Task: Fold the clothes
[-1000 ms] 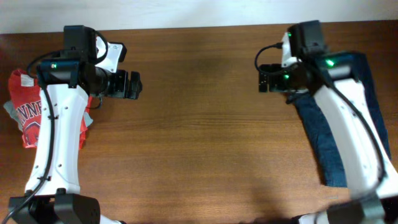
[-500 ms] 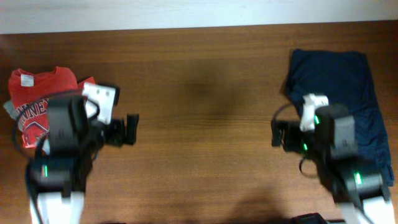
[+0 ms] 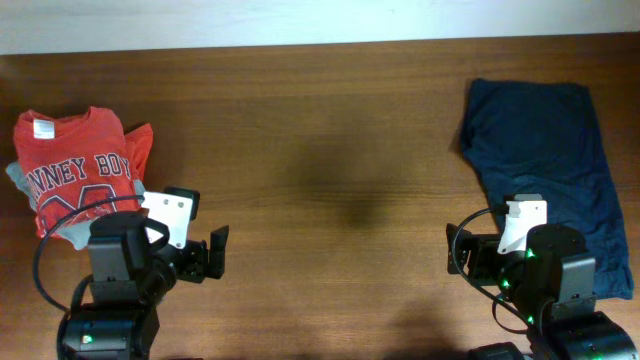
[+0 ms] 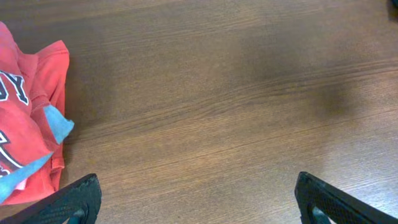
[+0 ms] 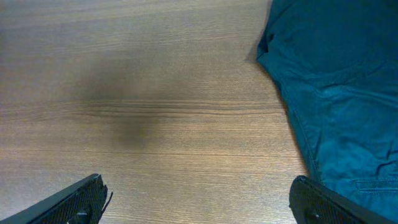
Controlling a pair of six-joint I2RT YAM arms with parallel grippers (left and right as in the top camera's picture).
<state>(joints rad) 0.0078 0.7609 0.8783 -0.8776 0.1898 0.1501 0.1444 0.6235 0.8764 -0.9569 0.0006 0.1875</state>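
Folded red-orange T-shirt far left, navy garment flat right

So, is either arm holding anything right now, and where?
Nothing held: left gripper and right gripper are open, empty; red shirt and navy garment lie on the table.

Tee on counter, ahead and left of left tool. Plain garment on counter, ahead and right of right tool, near end alongside it. Tools well apart, both garments outboard of them.
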